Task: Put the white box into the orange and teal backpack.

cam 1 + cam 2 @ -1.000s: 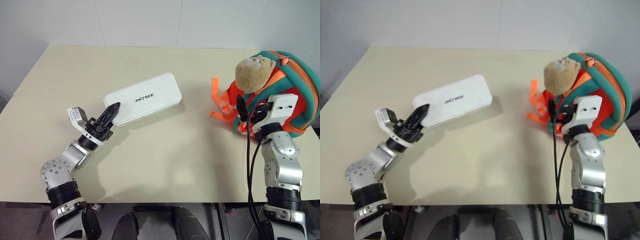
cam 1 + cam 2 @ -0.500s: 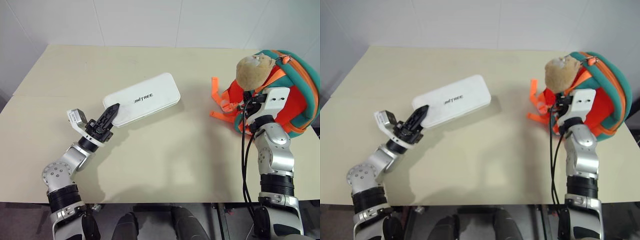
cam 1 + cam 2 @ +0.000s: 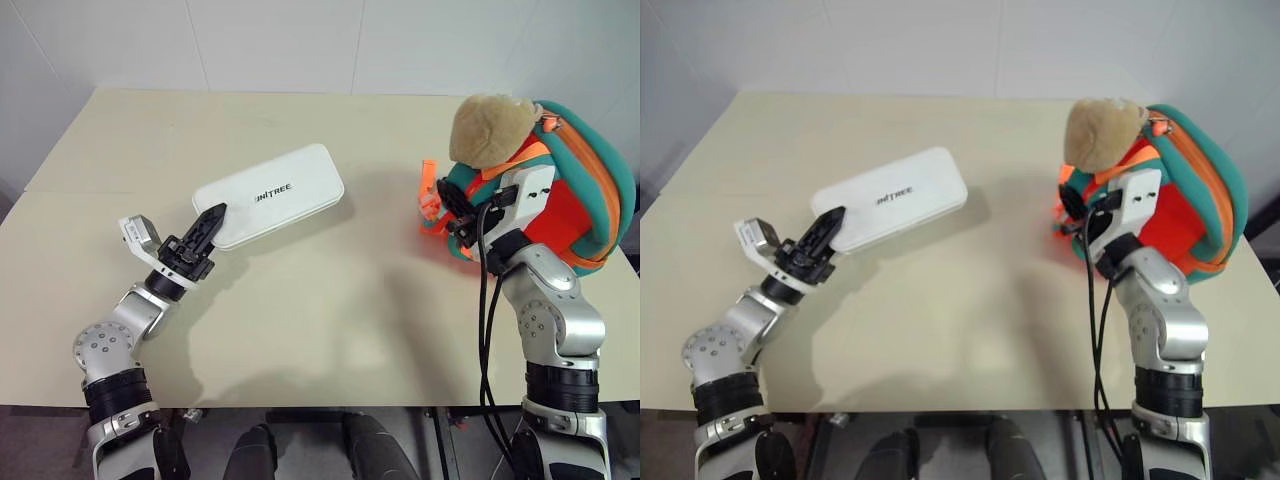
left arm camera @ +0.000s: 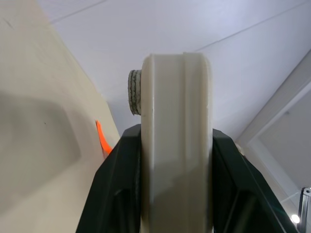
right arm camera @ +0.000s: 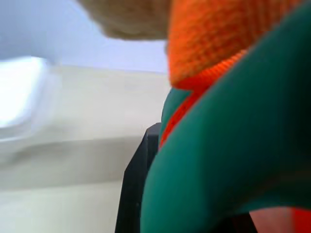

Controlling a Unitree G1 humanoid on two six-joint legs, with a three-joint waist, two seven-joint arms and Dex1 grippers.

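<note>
Two arms are up over my table [image 3: 330, 330], one at each end of the job. The backpack [image 3: 575, 200] stands at the table's right side, leaning, with the plush monkey [image 3: 490, 130] at its top and an orange strap [image 3: 428, 190] hanging beside it. The box [image 3: 268, 194] is held up off the table left of centre, well apart from the backpack.

From the head views I see my left gripper [image 3: 205, 228] at the box's near-left end, but not how the fingers sit. The left wrist view settles that: the box's edge [image 4: 176, 145] stands between the two black fingers [image 4: 116, 184], which press it from both sides, so that claw is grasping the box.

My right gripper [image 3: 448, 205] is at the backpack's front, just under the monkey. Its wrist view shows teal trim [image 5: 233, 160] and orange fabric pressed right up against a black finger [image 5: 138, 184]. The claw is clenched; whether any trim is caught in it I cannot tell.
</note>
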